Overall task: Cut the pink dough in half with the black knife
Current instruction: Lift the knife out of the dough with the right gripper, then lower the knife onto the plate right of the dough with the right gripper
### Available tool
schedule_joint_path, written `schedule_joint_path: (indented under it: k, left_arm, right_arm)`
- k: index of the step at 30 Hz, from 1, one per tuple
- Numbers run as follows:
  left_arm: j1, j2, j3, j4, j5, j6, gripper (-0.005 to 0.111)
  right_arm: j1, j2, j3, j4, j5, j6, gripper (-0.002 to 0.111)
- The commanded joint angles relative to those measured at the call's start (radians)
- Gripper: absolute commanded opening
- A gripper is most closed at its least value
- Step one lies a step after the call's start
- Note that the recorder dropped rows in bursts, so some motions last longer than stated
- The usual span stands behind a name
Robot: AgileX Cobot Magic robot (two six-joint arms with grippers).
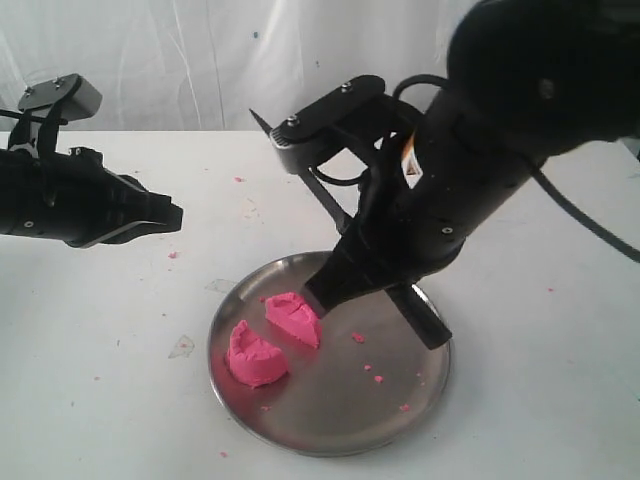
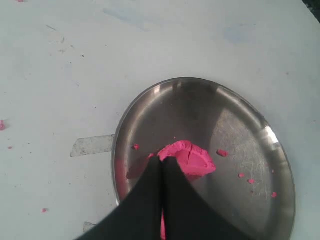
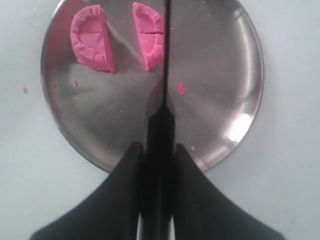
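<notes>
The pink dough lies in two halves on the steel plate [image 1: 340, 412], one half [image 1: 256, 356] nearer the front and the other [image 1: 293, 318] behind it, with a gap between them. My right gripper [image 1: 322, 292] is over the plate, shut on the black knife [image 1: 428, 322]. The knife slants from its handle near the plate's right rim up to a raised tip. In the right wrist view the knife [image 3: 162, 115] sits between the jaws of the right gripper [image 3: 157, 147], its edge lined up beside one half [image 3: 150, 42]; the other half [image 3: 92, 45] lies apart. My left gripper [image 1: 168, 215] hovers shut and empty left of the plate; its wrist view shows that gripper [image 2: 161, 161] in front of a dough half [image 2: 192, 157].
Small pink crumbs [image 1: 380, 378] dot the plate, and more lie on the white table [image 1: 173, 254]. A pale tape scrap [image 2: 92, 145] lies just off the plate's rim [image 2: 235, 100]. A white curtain hangs behind the table.
</notes>
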State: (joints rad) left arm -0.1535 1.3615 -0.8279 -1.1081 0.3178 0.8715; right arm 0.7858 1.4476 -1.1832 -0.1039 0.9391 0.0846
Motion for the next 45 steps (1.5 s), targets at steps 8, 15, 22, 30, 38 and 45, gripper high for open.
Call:
schedule_joint_path:
  k: [8, 15, 22, 30, 38, 45]
  left_arm:
    - [0.001, -0.013, 0.005, -0.012, 0.008, -0.001, 0.000]
    - [0.001, -0.013, 0.005, -0.012, 0.008, -0.001, 0.000]
    - [0.001, -0.013, 0.005, -0.012, 0.008, -0.001, 0.000]
    - [0.001, -0.013, 0.005, -0.012, 0.008, -0.001, 0.000]
    - [0.001, -0.013, 0.005, -0.012, 0.008, -0.001, 0.000]
    - [0.001, -0.013, 0.005, -0.012, 0.008, -0.001, 0.000]
  right_arm:
    - [-0.290, -0.064, 0.277, 0.801, -0.272, -0.457, 0.000]
    - [-0.388, 0.005, 0.375, 1.203, -0.273, -0.688, 0.000]
    - [-0.407, 0.127, 0.402, 1.392, -0.200, -0.836, 0.000]
    - [-0.409, 0.233, 0.441, 1.535, -0.235, -0.980, 0.000]
    - [-0.446, 0.288, 0.441, 1.543, -0.244, -0.998, 0.000]
    - [-0.448, 0.342, 0.441, 1.551, -0.261, -1.001, 0.000]
